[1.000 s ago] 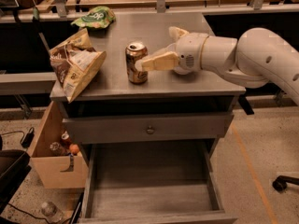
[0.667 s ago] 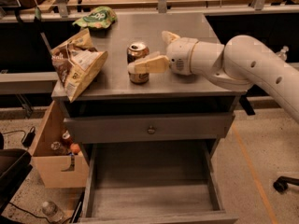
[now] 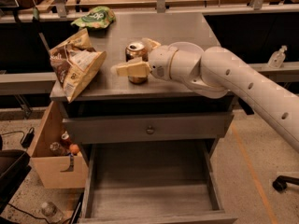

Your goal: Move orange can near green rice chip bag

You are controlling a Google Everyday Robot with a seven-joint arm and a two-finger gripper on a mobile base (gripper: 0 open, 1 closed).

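The orange can (image 3: 136, 59) stands upright near the front middle of the grey table (image 3: 177, 27). My gripper (image 3: 133, 56) reaches in from the right and is open, with one finger (image 3: 133, 70) across the can's front and the other (image 3: 152, 43) behind it. The can sits between them. The green rice chip bag (image 3: 95, 17) lies at the far left corner of the table, well apart from the can.
A large brown and tan chip bag (image 3: 74, 65) lies at the table's front left, close to the can. A white bowl (image 3: 189, 45) is mostly hidden behind my arm. The bottom drawer (image 3: 149, 190) stands open. A cardboard box (image 3: 49, 164) with bottles sits on the floor at left.
My gripper has moved left, from beside the can to straddling it. The can and both bags have stayed in place.
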